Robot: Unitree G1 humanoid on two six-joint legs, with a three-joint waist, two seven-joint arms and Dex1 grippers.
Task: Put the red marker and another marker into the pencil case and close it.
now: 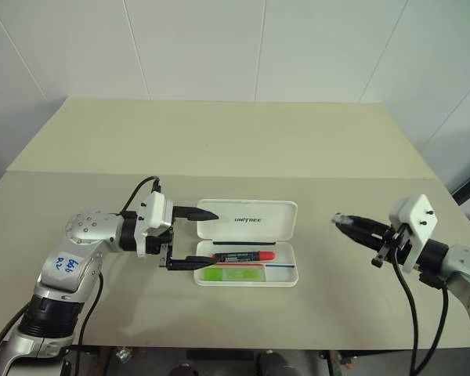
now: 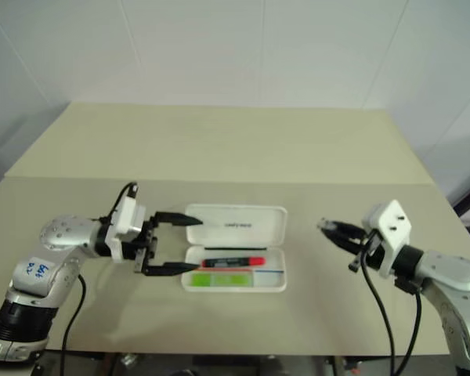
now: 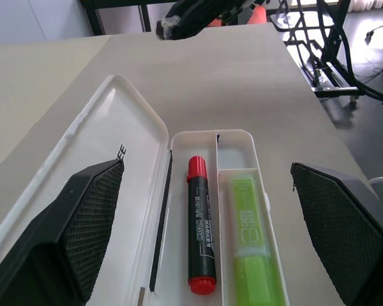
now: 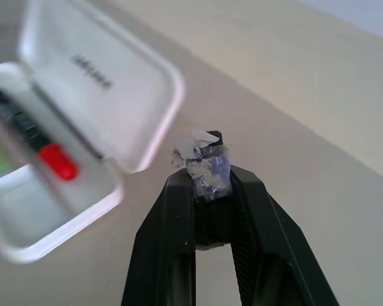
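We see the counter (image 1: pixel 243 141) evenly and brightly lit from above, with only soft, faint shadows under the arms and beside the pencil case (image 1: pixel 247 243), whose glossy white lid shows mild glare. The right eye view looks hazier and softer than the left. In the right wrist view the case and the red marker (image 4: pixel 25 137) are out of focus while the right end effector (image 4: pixel 207 162) stays fairly sharp; the left wrist view is crisp, and its background bends slightly toward the edges.
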